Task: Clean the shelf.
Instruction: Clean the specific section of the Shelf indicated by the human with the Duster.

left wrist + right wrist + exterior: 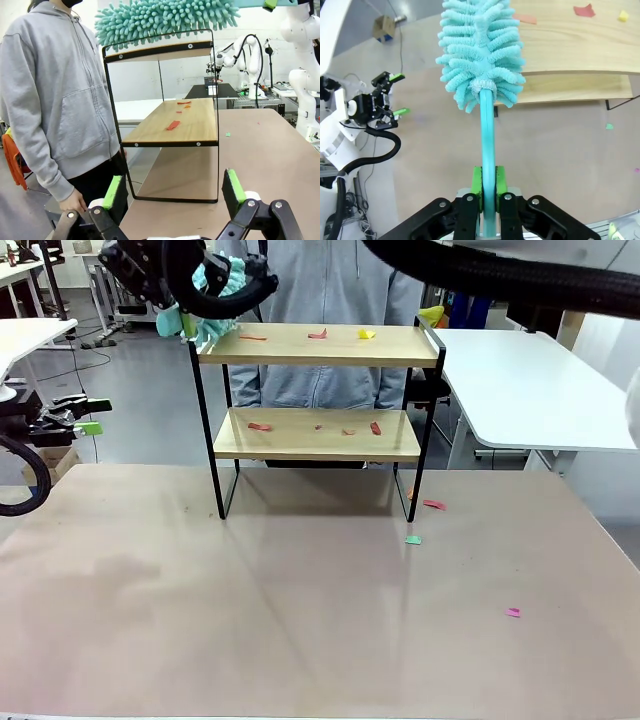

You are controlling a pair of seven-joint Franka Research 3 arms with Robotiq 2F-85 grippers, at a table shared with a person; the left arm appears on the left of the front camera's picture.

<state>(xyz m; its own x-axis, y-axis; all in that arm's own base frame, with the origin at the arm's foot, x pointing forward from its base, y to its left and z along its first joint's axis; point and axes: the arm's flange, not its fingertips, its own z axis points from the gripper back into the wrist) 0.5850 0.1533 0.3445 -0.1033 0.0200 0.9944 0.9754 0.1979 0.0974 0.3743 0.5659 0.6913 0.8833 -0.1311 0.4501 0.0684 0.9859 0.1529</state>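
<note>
Your black-framed two-tier wooden shelf (290, 346), uncleaned: scraps (317, 334) on both boards (300, 445); right pincer (488, 181) clamps teal fluffy duster (481, 50) at ten o'clock, left pincer (174, 192) gapes empty.

The shelf (310, 448) is being carried by the table (300, 640), upright near the far edge. Three scraps are being held by the top board (290, 345), well apart in a row: a red strip (253, 337) toward the left, a red scrap (317, 334) at the middle and a yellow scrap (367, 334) toward the right. A red piece (259, 426), two small bits (318, 426) and a red sliver (375, 427) are being borne by the lower board (290, 420). On the table itself, an orange bit (410, 494) is being kept just beside the shelf's right front foot, with a red shred (433, 505) and a green scrap (413, 539) near it. A pink scrap (513, 612) is being carried well apart, nearer the right edge.
</note>
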